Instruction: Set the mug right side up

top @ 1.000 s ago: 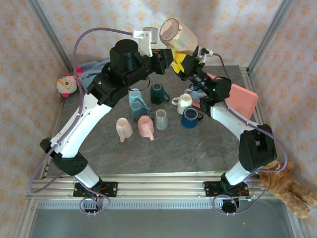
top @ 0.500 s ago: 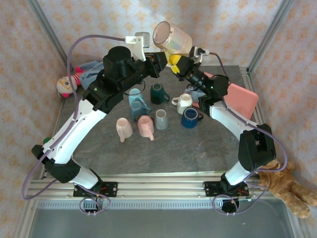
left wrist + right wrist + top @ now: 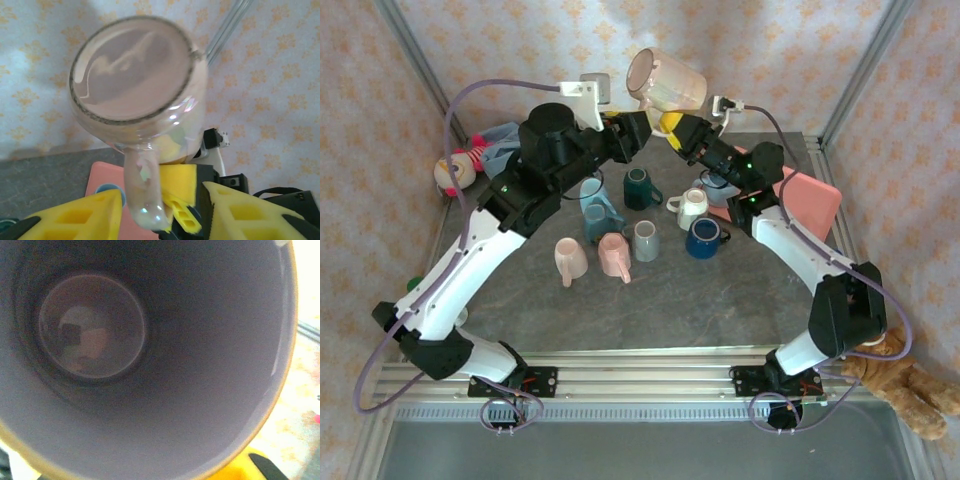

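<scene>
Pale pink glossy ceramic mug (image 3: 150,365): in the right wrist view its rim is cut by the picture's edges, its inside is blurred, and the reflection in its base cannot be read.

Right gripper (image 3: 677,122): in the top view the fingertips are hidden under that mug; contact not visible.

Left gripper (image 3: 162,195): yellow fingers (image 3: 80,217) cut by the bottom edge.

Light blue mug (image 3: 592,195): partly covered by the left arm (image 3: 500,230).

Orange plush toy (image 3: 910,385): partly hidden behind the right arm (image 3: 800,250).

Salmon flat board (image 3: 810,195): near end hidden likewise.

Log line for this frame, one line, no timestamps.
mug: aloft, tilted, not upright | left gripper: open, straddling handle | right gripper: shut on mug
</scene>
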### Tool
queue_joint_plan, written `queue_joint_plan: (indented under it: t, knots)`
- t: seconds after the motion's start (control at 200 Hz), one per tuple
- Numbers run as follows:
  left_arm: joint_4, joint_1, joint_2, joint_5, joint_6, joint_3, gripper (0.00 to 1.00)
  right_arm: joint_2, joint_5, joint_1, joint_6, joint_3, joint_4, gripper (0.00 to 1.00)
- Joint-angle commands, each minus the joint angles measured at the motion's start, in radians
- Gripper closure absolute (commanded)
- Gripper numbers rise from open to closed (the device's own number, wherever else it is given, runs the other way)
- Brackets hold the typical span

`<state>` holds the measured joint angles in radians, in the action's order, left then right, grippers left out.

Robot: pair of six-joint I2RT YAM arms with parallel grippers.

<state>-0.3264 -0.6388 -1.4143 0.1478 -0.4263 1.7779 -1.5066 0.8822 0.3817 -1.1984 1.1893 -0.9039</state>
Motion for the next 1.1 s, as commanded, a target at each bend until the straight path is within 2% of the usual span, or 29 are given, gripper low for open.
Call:
queue_joint_plan:
  t: [0.0, 0.13, 0.27, 0.345, 0.425, 0.606, 0.896, 1.096]
  knots:
    - [-0.011, 0.01, 0.041, -0.04, 0.012, -0.029, 0.52, 0.074, -0.034, -0.007, 0.116, 0.056, 0.034, 1.0]
    - [-0.016, 0.013, 0.057, -0.049, 0.006, -0.059, 0.47, 0.106, -0.028, -0.008, 0.212, 0.063, 0.168, 1.0]
    - [-0.086, 0.016, 0.083, -0.076, 0.048, -0.063, 0.42, 0.164, -0.04, -0.008, 0.485, 0.126, 0.582, 1.0]
    - [-0.159, 0.022, 0.085, -0.089, 0.095, -0.055, 0.4, 0.194, -0.078, -0.008, 0.623, 0.161, 0.781, 1.0]
    - [-0.229, 0.025, 0.087, -0.103, 0.141, -0.058, 0.39, 0.226, -0.13, -0.012, 0.729, 0.171, 0.903, 1.0]
    - [-0.226, 0.025, 0.137, -0.106, 0.182, -0.142, 0.37, 0.265, -0.256, -0.022, 0.9, 0.206, 1.15, 1.0]
    - [-0.253, 0.025, 0.17, -0.06, 0.258, -0.225, 0.36, 0.311, -0.474, -0.039, 1.124, 0.236, 1.397, 1.0]
    - [-0.273, 0.025, 0.177, -0.083, 0.331, -0.262, 0.34, 0.312, -0.53, -0.115, 1.164, 0.24, 1.461, 1.0]
